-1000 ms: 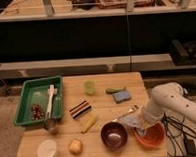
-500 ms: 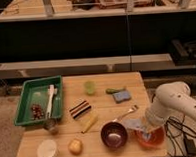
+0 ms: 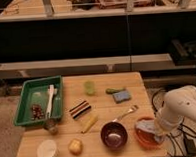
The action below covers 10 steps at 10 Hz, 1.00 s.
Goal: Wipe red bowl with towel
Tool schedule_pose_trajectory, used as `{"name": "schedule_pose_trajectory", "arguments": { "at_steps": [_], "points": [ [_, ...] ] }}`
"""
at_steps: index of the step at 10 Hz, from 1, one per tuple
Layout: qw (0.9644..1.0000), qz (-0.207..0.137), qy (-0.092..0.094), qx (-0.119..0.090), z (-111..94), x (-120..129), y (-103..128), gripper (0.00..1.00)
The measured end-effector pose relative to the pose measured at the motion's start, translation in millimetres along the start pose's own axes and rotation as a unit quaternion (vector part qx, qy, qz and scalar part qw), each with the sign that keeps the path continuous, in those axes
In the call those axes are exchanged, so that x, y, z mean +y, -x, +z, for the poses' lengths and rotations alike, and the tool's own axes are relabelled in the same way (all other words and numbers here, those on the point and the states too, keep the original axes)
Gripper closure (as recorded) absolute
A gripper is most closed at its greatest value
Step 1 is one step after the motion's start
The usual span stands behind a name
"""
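Note:
The red bowl point(image 3: 145, 138) sits at the front right corner of the wooden table point(image 3: 103, 105). A grey towel point(image 3: 145, 126) lies bunched inside it. My gripper point(image 3: 155, 133), at the end of the white arm point(image 3: 181, 108) coming in from the right, is above the bowl and appears shut on the towel. The arm hides the bowl's right side.
A dark maroon bowl point(image 3: 114, 135) stands just left of the red bowl, with a fork point(image 3: 124, 113) behind it. A green tray point(image 3: 24, 105) is at the left. A blue sponge point(image 3: 121, 96), green cup point(image 3: 89, 87), striped block point(image 3: 80, 108), white cup point(image 3: 47, 150) and yellow fruit point(image 3: 74, 146) are spread about.
My arm has shifted a little to the right and toward the front, dragging the towel across the inside of the red bowl. The bowl has stayed in place.

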Motion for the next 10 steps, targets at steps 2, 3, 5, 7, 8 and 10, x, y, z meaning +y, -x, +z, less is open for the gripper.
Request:
{"name": "schedule_pose_trajectory", "arguments": {
  "at_steps": [2,3,5,7,8,10],
  "points": [
    [0.9993,0.025,-0.027,0.007,2,-9,-24,1.0],
    [0.9991,0.026,-0.034,0.005,5,-16,-26,1.0],
    [0.999,0.02,-0.04,0.001,17,-29,-21,1.0],
    [0.9992,-0.003,-0.039,-0.003,31,-41,8,1.0],
    [0.9992,-0.017,-0.037,-0.003,36,-43,21,1.0],
    [0.9985,-0.041,-0.035,-0.009,44,-43,48,1.0]
  ]
}}
